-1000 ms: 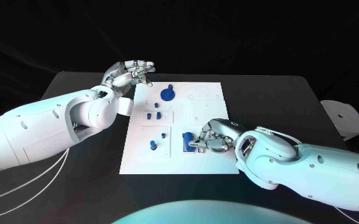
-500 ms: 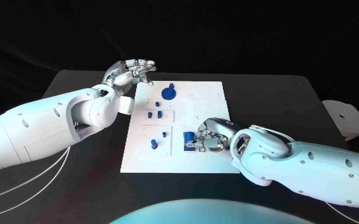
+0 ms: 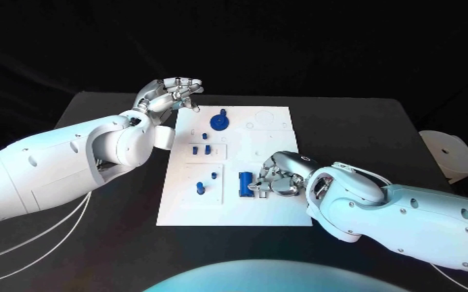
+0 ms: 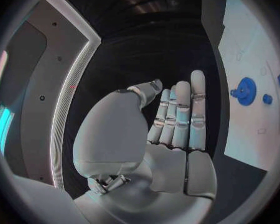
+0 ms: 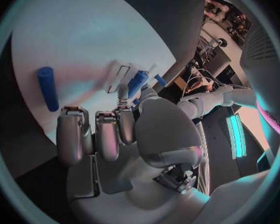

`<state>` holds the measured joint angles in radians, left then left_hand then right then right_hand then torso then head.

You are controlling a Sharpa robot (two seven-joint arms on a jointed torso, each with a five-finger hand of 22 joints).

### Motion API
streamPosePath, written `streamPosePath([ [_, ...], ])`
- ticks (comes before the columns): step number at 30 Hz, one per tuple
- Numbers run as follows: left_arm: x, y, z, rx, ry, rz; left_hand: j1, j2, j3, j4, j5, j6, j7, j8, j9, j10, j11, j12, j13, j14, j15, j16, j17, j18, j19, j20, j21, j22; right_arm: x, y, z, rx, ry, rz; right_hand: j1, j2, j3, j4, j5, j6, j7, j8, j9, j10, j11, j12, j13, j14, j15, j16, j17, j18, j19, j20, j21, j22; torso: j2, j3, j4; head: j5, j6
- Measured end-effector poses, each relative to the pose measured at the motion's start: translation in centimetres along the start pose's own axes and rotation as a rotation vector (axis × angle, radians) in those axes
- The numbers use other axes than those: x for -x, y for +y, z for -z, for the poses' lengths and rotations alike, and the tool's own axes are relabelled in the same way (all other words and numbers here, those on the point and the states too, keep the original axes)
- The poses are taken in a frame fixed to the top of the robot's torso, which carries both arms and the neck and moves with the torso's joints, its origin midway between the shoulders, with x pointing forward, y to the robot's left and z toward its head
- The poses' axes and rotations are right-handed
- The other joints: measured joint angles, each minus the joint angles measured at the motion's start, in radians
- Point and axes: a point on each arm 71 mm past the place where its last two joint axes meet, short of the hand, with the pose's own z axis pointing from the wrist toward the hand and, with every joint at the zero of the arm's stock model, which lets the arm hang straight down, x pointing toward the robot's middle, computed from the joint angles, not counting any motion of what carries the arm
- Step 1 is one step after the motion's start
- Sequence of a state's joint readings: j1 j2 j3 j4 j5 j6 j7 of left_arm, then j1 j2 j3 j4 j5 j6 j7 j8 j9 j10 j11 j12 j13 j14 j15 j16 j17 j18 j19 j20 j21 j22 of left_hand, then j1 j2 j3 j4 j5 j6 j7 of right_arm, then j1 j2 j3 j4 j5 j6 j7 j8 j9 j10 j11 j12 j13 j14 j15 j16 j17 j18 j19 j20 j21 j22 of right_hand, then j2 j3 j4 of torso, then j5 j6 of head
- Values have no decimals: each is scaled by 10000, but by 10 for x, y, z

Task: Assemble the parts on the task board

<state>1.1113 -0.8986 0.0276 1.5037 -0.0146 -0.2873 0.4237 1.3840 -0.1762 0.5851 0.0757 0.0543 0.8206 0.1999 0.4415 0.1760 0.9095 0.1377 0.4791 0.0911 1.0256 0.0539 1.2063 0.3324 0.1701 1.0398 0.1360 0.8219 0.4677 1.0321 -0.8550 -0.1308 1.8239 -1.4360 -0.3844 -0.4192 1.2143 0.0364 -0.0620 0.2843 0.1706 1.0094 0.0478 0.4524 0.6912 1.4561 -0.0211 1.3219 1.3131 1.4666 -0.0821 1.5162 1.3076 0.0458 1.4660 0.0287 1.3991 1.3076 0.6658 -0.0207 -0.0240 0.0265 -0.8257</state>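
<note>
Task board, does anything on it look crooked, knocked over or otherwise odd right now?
Nothing stands out. The task board lies flat and square on the table, with the blue gear and small blue parts sitting on it. The right hand works at a blue part near the board's middle; the left hand is raised off the board's far corner, holding nothing.

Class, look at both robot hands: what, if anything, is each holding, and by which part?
The left hand holds nothing. The right hand holds nothing either; its fingertips are by a blue part on the board.
</note>
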Motion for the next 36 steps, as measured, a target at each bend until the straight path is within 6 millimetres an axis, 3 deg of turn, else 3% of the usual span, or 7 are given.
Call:
streamPosePath([
  [8,1,0,0,2,-23,-10,0,0,0,0,0,0,0,0,-1,0,0,0,0,0,0,0,0,0,0,0,0,1,33,-21,13,-324,-920,-50,719,-320,-261,-13,-15,-214,143,-233,-90,-276,83,-212,9,3,6,-127,-1,0,0,0,-593,-1,-7,3,-38,-108,78],
  [16,1,0,0,4,-15,-6,0,0,0,0,0,0,0,0,-1,1,0,0,-1,0,0,0,0,0,0,0,0,1,45,-56,26,-1172,-1210,190,974,-505,-551,27,-23,-293,222,-349,-157,-415,193,-463,14,-19,56,-194,-1,0,0,77,-701,-2,-12,33,-115,-222,113],
  [25,1,1,0,14,-18,-4,0,0,0,0,0,0,0,0,-2,1,0,0,-1,0,0,0,0,-1,0,0,0,1,39,-71,35,-1523,-1047,459,981,-513,-591,42,115,-293,222,-389,-170,-467,176,-645,96,16,91,-194,-2,1,0,77,-700,-3,-12,46,-120,-309,117],
  [36,3,1,1,27,-44,-15,1,0,0,0,0,0,0,0,-3,1,-1,0,-2,0,0,0,-8,0,0,0,0,2,25,-74,35,-1644,-697,668,981,-513,-646,42,154,-292,222,-388,-178,-469,178,-754,239,16,91,-194,-2,1,0,76,-700,-3,5,28,-106,-314,86],
])
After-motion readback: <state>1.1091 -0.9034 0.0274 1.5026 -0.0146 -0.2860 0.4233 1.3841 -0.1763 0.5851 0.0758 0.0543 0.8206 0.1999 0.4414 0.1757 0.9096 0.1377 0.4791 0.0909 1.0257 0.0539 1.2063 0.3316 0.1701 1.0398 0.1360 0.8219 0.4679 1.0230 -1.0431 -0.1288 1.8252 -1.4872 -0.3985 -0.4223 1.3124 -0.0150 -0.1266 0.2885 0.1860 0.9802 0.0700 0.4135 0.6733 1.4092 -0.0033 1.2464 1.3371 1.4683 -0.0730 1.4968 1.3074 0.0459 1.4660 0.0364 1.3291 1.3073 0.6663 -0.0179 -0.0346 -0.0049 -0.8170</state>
